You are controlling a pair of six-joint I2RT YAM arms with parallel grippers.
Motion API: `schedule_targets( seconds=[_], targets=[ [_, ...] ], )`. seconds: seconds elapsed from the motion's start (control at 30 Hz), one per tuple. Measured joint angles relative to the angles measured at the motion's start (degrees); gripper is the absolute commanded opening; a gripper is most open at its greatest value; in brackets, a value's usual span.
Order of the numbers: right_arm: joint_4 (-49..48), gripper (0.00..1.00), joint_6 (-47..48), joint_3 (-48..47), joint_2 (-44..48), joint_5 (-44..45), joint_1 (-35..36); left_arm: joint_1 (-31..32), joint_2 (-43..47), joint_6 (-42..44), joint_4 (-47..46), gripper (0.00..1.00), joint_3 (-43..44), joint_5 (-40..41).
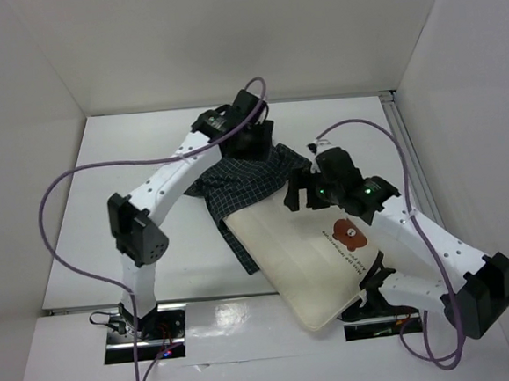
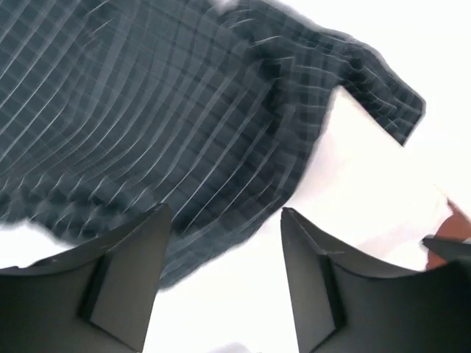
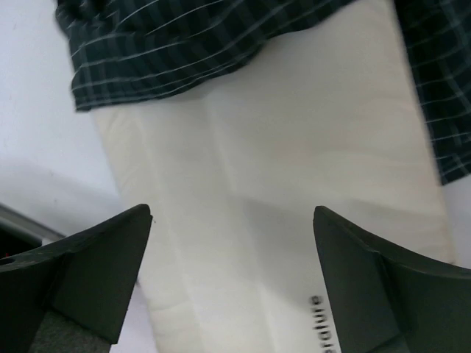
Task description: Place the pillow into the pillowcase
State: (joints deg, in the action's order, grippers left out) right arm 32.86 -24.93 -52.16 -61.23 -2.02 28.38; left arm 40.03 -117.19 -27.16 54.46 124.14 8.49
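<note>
The cream pillow (image 1: 308, 257) lies slanted on the table, its far end tucked into the navy checked pillowcase (image 1: 241, 183). A brown bear print (image 1: 346, 234) and black lettering show near its right edge. My left gripper (image 1: 252, 142) is open and empty above the case's far end; in the left wrist view the pillowcase (image 2: 169, 125) spreads just beyond my gripper (image 2: 224, 217). My right gripper (image 1: 297, 196) is open above the pillow near the case's mouth; the right wrist view shows the pillow (image 3: 280, 184) under my gripper (image 3: 232, 213) and the pillowcase's edge (image 3: 184, 51) over it.
White walls enclose the table at the back and both sides. A metal rail (image 1: 405, 143) runs along the right edge. The pillow's near corner (image 1: 322, 317) reaches the table's front edge between the arm bases.
</note>
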Motion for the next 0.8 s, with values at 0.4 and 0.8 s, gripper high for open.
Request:
schedule_targets(
  seconds=[0.4, 0.8],
  targets=[
    [6.38, 1.00, 1.57, -10.16, -19.89, 22.14, 40.57, -16.09, 37.92, -15.17, -9.27, 0.80, -54.55, -2.51],
    [3.87, 0.00, 5.01, -10.95, -28.48, 25.79, 35.21, -15.15, 42.75, -19.74, -24.96, 0.84, -76.81, -13.20]
  ],
)
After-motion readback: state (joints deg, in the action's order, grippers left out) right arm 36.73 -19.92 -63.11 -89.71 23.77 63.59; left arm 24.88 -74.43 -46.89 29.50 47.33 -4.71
